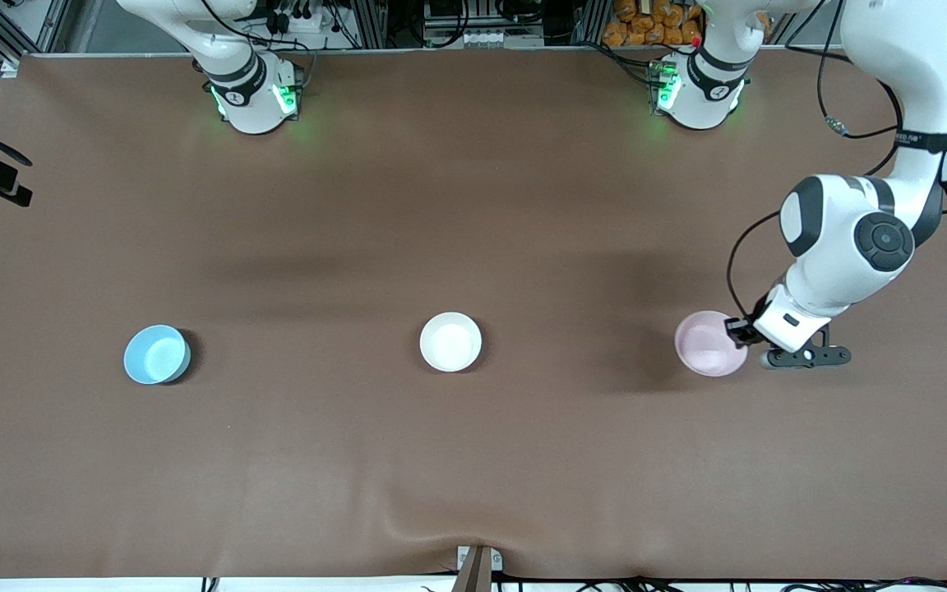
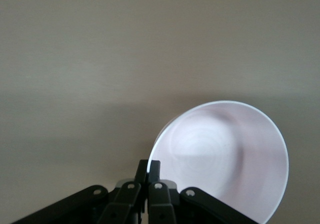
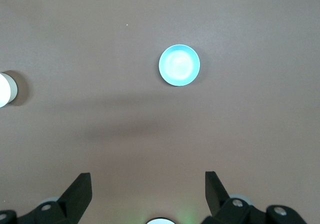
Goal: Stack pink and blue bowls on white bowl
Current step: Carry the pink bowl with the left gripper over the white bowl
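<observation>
Pale pink glossy bowl (image 1: pixel 710 344) pinched at rim by left gripper (image 2: pixel 148 170); needed level lift toward white bowl (image 1: pixel 450 341). Right gripper (image 3: pixel 148 189) waited open, high over table.

Blue bowl (image 1: pixel 156 354), white bowl (image 1: pixel 450 341), pink bowl (image 1: pixel 710 344) upright, well apart.

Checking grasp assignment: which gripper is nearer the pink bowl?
Left. The left gripper has its fingers shut on the pink bowl's rim. The right gripper is open, high above the table.
</observation>
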Robot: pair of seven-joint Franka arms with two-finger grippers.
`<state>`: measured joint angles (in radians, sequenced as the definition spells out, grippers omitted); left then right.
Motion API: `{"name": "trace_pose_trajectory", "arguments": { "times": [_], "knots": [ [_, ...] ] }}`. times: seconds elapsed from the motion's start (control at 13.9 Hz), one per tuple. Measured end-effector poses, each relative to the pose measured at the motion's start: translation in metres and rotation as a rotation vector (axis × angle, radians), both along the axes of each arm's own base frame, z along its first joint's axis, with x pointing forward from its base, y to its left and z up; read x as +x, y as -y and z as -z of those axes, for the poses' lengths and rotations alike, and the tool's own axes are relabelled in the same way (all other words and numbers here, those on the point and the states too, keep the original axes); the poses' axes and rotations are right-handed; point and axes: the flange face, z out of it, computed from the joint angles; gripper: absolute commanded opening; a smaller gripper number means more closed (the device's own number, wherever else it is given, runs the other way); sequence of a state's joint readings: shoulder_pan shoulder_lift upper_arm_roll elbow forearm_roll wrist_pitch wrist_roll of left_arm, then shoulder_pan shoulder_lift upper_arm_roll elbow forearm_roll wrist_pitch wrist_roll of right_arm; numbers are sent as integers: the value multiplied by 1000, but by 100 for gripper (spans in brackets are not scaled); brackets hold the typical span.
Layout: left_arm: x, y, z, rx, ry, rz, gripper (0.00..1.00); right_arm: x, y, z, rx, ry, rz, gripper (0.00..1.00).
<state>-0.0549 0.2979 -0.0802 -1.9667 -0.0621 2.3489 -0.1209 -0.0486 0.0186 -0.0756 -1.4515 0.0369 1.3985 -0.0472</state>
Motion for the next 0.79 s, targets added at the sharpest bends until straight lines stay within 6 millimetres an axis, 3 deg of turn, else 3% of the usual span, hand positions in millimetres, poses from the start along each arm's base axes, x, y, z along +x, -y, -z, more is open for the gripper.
{"name": "trace_pose_trajectory", "arguments": {
  "times": [0.14,0.5,0.79],
  "knots": [
    [6,24,-25,-35,-11,20,0,0,0,0,0,0,0,100],
    [10,80,-58,-77,-13,46,0,0,0,0,0,0,0,100],
    [7,161,-59,-110,-20,21,0,0,0,0,0,0,0,100]
  ]
}}
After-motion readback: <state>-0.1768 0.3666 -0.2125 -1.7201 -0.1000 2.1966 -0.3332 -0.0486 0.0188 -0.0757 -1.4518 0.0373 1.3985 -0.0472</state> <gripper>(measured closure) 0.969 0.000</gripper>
